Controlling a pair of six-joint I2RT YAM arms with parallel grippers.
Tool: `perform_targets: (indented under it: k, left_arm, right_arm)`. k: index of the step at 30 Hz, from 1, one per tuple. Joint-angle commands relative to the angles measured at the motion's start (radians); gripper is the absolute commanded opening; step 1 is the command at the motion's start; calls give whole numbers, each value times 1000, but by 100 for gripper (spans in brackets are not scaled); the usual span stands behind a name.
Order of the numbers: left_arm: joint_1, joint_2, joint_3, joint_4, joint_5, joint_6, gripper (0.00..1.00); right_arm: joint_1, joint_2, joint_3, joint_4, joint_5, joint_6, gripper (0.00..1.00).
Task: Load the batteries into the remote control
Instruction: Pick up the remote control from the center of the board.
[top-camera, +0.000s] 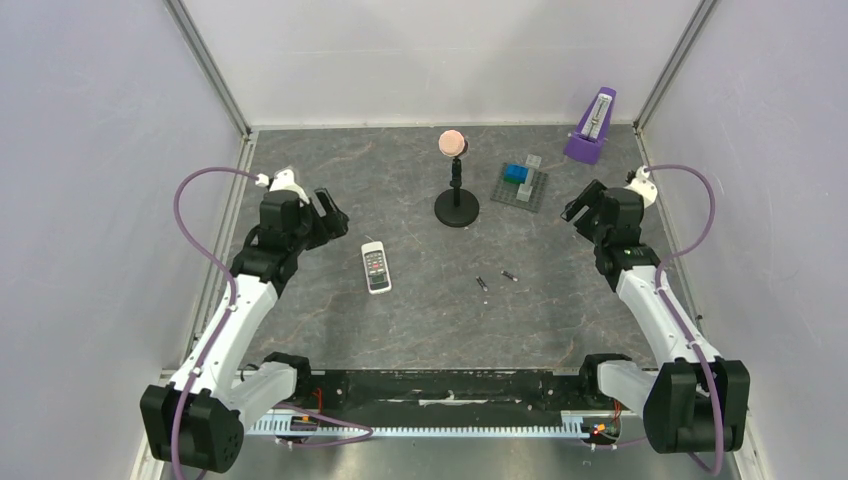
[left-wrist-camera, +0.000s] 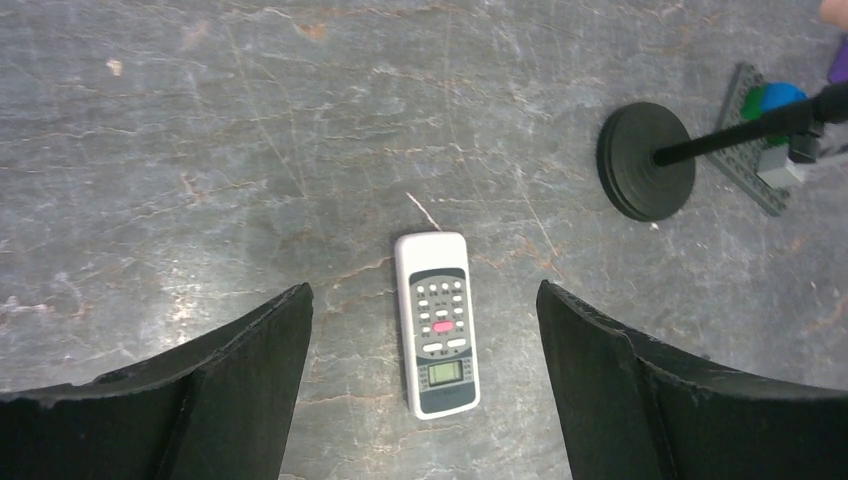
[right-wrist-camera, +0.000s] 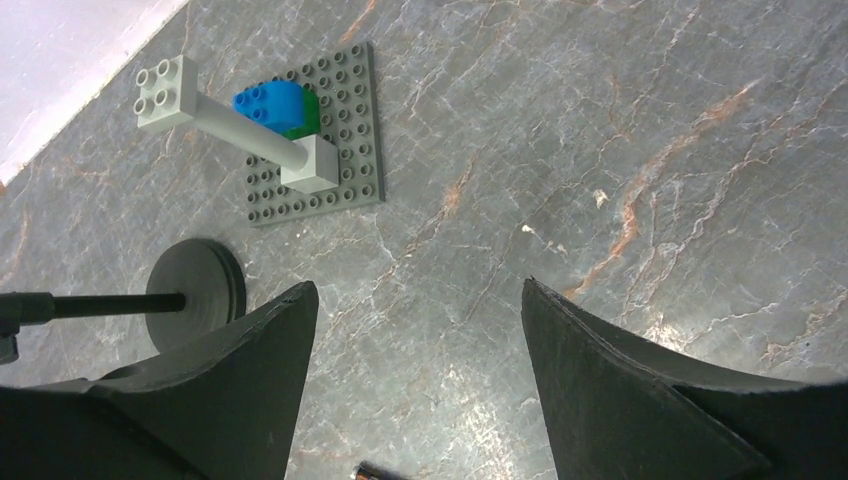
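The white remote control (top-camera: 376, 267) lies button-side up on the grey table, left of centre; in the left wrist view the remote control (left-wrist-camera: 436, 320) sits between my open fingers, well below them. Two small dark batteries (top-camera: 481, 283) (top-camera: 510, 275) lie apart on the table right of centre. One battery (right-wrist-camera: 378, 472) shows at the bottom edge of the right wrist view. My left gripper (top-camera: 333, 213) hovers open above and left of the remote. My right gripper (top-camera: 578, 205) hovers open at the right, away from the batteries, holding nothing.
A black stand (top-camera: 456, 208) with a round pink top rises behind the remote. A grey plate with blue blocks (top-camera: 520, 185) lies to its right. A purple metronome (top-camera: 592, 128) stands at the back right corner. Walls enclose the table on three sides.
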Motion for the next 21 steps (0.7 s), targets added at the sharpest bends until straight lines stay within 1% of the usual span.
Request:
perform_targets:
  k: [1, 5, 7, 11, 15, 18, 21]
  left_arm:
    - [2, -8, -13, 43, 153, 7, 88]
    - [-4, 25, -43, 48, 242, -30, 88]
    - [-31, 40, -60, 52, 239, -49, 88]
    - [-126, 67, -84, 52, 124, -77, 88]
    - [-228, 106, -97, 38, 3, -166, 88]
    - [-309, 170, -105, 35, -121, -244, 88]
    - [-332, 260, -92, -3, -226, -285, 88]
  right_arm:
    - [1, -34, -10, 11, -47, -10, 78]
    - [1, -44, -38, -9, -76, -8, 78]
    - [5, -60, -60, -20, -84, 0, 77]
    - [20, -97, -118, -23, -102, 12, 78]
    - [57, -106, -150, -26, -108, 15, 78]
    - [91, -93, -157, -25, -96, 8, 79]
    - [123, -65, -139, -34, -86, -5, 80]
